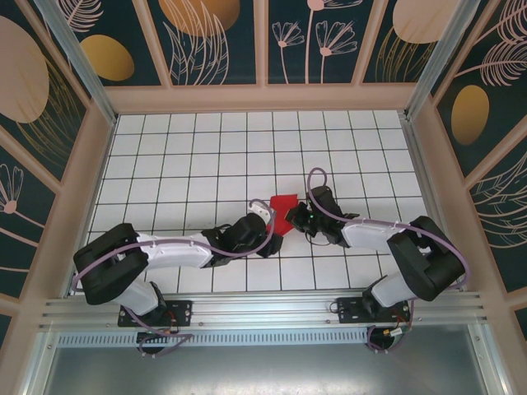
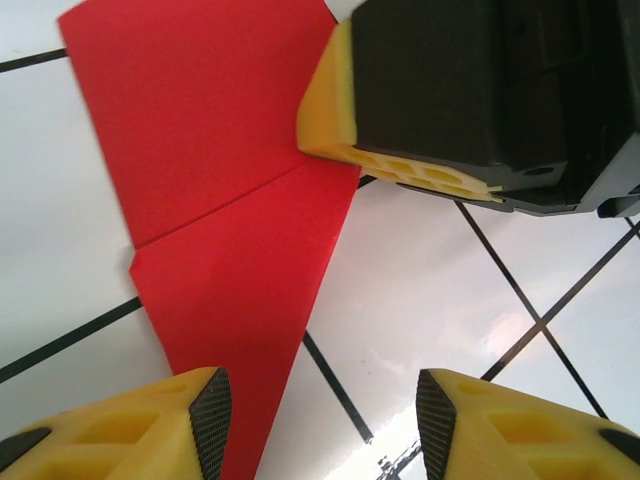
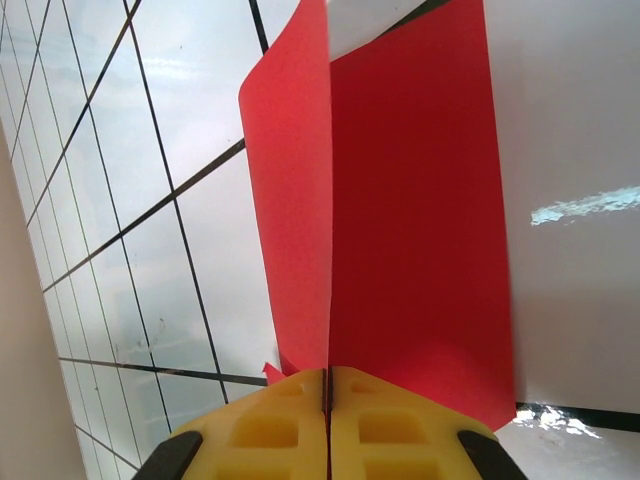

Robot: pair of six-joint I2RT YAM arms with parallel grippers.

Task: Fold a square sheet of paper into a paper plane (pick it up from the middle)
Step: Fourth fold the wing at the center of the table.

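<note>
Red paper sheet (image 3: 420, 220) pinched at its crease by the right gripper (image 3: 328, 385).
Left gripper (image 2: 315, 400) is closing over the sheet's edge, nothing grasped.

Lighting: bright and even, from overhead; the white table (image 1: 206, 148) tiles are close to washed out. Soft shadows lie just under both arms. Top view sharp; frame rails bow slightly toward the picture edges.

Left wrist view: glare patches on glossy tiles; left gripper (image 2: 318, 420) blurred at the bottom edge; sheet of paper (image 2: 220, 200) crisp.

Right wrist view: glare streak at right; right gripper (image 3: 328, 420) slightly soft.
</note>
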